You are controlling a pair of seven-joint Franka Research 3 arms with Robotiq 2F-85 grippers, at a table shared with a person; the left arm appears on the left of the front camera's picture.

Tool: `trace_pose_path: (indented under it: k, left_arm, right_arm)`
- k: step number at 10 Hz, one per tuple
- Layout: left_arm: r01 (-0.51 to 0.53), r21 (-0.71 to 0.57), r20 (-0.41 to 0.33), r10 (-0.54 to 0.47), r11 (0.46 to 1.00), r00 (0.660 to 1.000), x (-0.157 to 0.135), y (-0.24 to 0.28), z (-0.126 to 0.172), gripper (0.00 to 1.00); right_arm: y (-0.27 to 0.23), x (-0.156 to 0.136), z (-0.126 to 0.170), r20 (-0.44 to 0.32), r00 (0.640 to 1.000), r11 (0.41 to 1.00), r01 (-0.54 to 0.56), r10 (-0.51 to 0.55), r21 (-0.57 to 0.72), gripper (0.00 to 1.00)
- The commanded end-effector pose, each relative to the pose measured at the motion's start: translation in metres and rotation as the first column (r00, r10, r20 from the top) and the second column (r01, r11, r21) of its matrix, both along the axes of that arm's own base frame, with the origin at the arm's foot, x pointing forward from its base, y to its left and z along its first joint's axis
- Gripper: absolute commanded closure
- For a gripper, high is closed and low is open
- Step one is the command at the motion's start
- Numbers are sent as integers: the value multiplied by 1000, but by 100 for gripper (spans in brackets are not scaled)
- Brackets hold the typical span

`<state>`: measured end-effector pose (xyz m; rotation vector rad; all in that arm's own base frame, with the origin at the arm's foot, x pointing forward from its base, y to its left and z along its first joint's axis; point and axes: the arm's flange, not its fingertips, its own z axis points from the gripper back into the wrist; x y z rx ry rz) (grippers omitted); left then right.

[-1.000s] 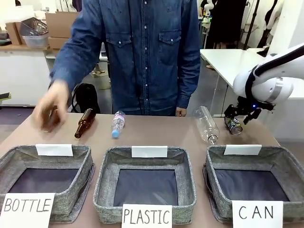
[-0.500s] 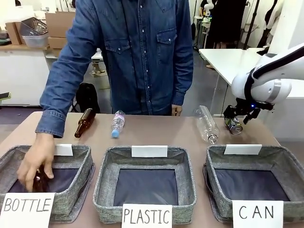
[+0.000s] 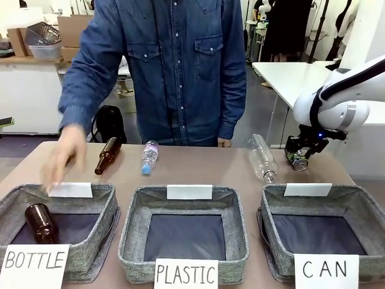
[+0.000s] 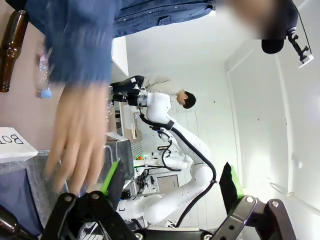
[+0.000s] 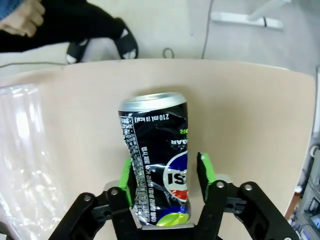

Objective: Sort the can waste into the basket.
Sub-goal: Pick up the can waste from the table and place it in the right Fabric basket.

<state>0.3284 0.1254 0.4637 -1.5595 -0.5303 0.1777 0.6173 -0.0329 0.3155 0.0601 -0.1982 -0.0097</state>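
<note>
A dark blue-black and silver can (image 3: 298,160) lies on the table's far right, beyond the CAN basket (image 3: 361,198). My right gripper (image 3: 299,155) reaches down onto it. In the right wrist view the dented can (image 5: 157,155) sits between the two green pads, which do not yet press against both its sides, so the right gripper (image 5: 165,172) is still closing on it. The grey basket has a dark bottom and a white card reading "CAN" (image 3: 325,271). My left gripper (image 4: 170,180) stands open with nothing between its fingers, and a person's blurred hand (image 4: 80,145) is in front of it.
A clear plastic bottle (image 3: 261,158) lies just left of the can. A small water bottle (image 3: 149,158) and a brown bottle (image 3: 107,155) lie at the far side. Another brown bottle (image 3: 41,223) lies in the BOTTLE basket (image 3: 108,205). The PLASTIC basket (image 3: 129,235) is in the middle.
My right gripper's jaws have started to close on the dark can. The person's hand left a brown bottle in the BOTTLE basket and lifted away.
</note>
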Motion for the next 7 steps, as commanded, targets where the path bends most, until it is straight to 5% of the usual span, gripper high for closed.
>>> trace_pose_path:
  k: [1,2,4,7]
  left_arm:
    - [7,-6,7,-7,1000,1000,-2,0,2,0]
    - [7,-6,7,-7,1000,1000,-2,0,2,0]
    - [7,-6,7,-7,1000,1000,-2,0,2,0]
    - [7,-6,7,-7,1000,1000,-2,0,2,0]
  right_arm:
    - [3,3,4,-16,1000,1000,8,-8,-18,100]
    - [3,3,4,-18,1000,1000,5,-6,-16,87]
    - [3,3,4,-21,1000,1000,3,-4,-17,100]
    - [1,3,3,-7,999,999,37,-37,-33,100]
